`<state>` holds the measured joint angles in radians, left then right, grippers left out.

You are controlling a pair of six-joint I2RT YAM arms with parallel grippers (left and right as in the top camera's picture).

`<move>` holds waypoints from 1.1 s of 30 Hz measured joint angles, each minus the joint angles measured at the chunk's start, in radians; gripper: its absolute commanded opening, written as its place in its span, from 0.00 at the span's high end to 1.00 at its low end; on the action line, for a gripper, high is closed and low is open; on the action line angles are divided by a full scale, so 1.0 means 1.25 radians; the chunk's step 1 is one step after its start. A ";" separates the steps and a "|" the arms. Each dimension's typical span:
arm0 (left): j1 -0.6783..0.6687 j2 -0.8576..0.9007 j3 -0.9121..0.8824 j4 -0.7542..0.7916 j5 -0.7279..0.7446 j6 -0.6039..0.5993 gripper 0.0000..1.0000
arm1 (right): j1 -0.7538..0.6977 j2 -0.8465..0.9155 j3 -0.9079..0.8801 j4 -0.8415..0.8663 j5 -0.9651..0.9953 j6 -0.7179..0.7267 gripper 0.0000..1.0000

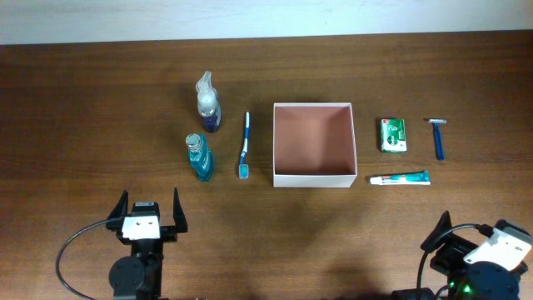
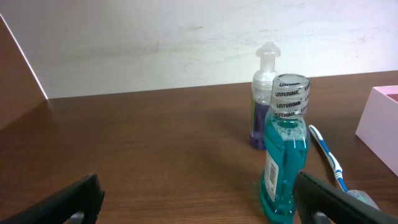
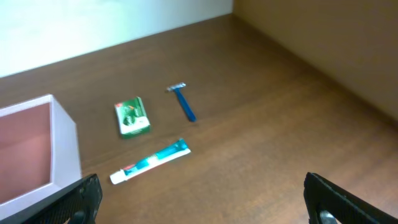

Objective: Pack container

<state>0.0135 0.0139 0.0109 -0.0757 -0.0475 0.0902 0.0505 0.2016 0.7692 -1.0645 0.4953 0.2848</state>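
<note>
The container [image 1: 315, 177] sits with its pinkish-brown inside bare at the middle of the table [image 1: 83, 100]. A toothbrush [image 1: 245, 145] lies just beside its left wall, and further left a teal mouthwash bottle [image 1: 199, 157] and a clear pump bottle [image 1: 207, 103] stand upright. To its right lie a green packet [image 1: 393, 135], a blue razor [image 1: 438, 138] and a toothpaste tube [image 1: 400, 177]. Near the table's front edge, well apart from all these, the left gripper [image 1: 150, 198] has its jaws spread wide and grasps nothing, and the right gripper [image 3: 202, 199] is likewise spread and empty

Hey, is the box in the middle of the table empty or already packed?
Empty. From overhead, the container shows only its bare pinkish-brown floor; nothing lies inside it.
</note>
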 measured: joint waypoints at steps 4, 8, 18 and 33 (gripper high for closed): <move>0.000 0.000 0.000 0.000 0.000 0.000 0.01 | 0.000 0.000 0.000 -0.009 0.047 0.009 0.01; 0.000 0.000 0.000 0.000 0.000 0.000 0.01 | 0.000 0.000 0.000 -0.009 0.080 0.015 0.01; 0.000 0.000 0.000 0.000 0.000 0.000 0.01 | 0.000 0.000 0.000 -0.001 0.070 0.020 0.01; 0.000 -0.001 0.001 0.214 0.037 0.000 0.01 | 0.000 0.000 0.000 0.001 0.066 0.020 0.01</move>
<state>0.0135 0.0128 0.0116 0.1917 -0.0013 0.0902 0.0505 0.2012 0.7696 -1.0634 0.5777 0.3103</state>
